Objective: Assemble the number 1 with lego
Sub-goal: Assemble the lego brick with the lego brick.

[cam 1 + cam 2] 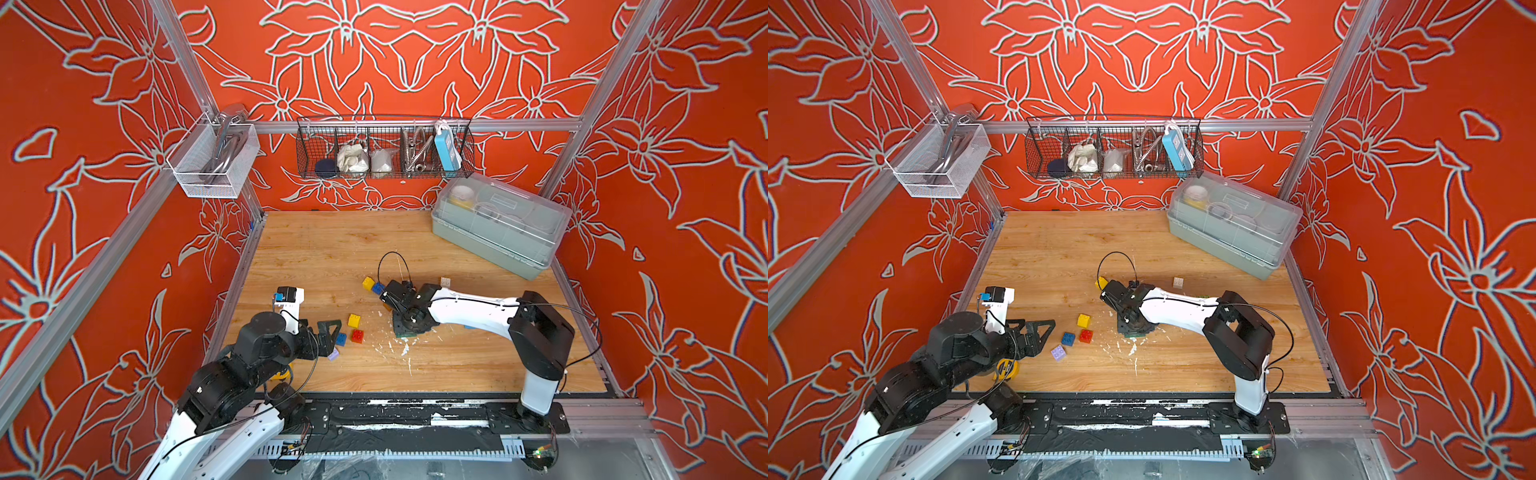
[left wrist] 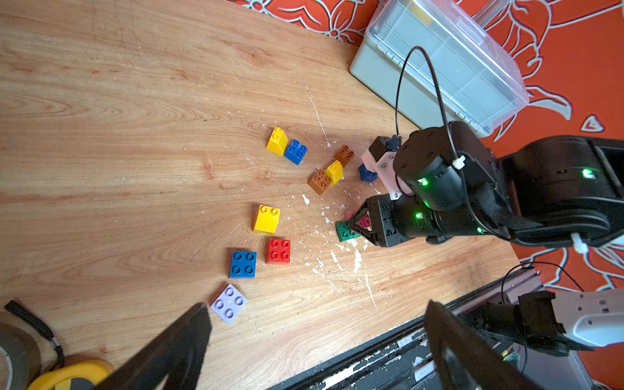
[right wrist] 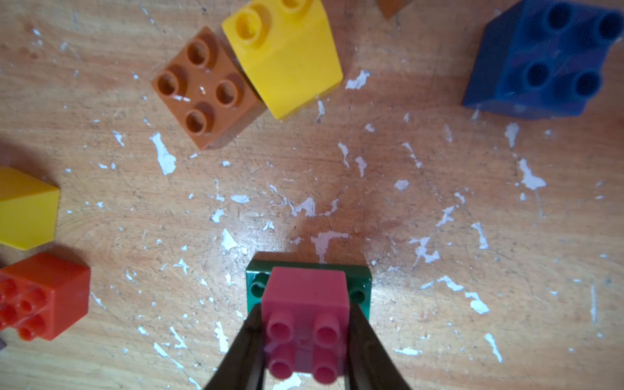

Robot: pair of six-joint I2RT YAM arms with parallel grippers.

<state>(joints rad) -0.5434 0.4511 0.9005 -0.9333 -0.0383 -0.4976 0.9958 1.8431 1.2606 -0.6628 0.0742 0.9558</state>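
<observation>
My right gripper (image 3: 305,341) is shut on a pink lego brick (image 3: 305,304), studs toward the camera. The brick sits over a dark green flat brick (image 3: 256,282) on the table, whether touching it I cannot tell. From the left wrist that gripper (image 2: 358,224) points down at the green brick (image 2: 343,232). My left gripper (image 2: 317,337) is open and empty near the table's front left, beside a lilac brick (image 2: 229,304). Loose yellow (image 1: 354,320), red (image 1: 357,336) and blue (image 1: 341,339) bricks lie between the arms. Brown (image 3: 206,87), yellow (image 3: 287,57) and dark blue (image 3: 543,64) bricks lie beyond the pink one.
A grey box with a clear lid (image 1: 498,224) stands at the back right. A wire basket (image 1: 384,147) and a white mesh basket (image 1: 212,162) hang on the frame. White flecks (image 1: 405,349) litter the wood. A yellow tape measure (image 2: 67,374) lies under my left arm.
</observation>
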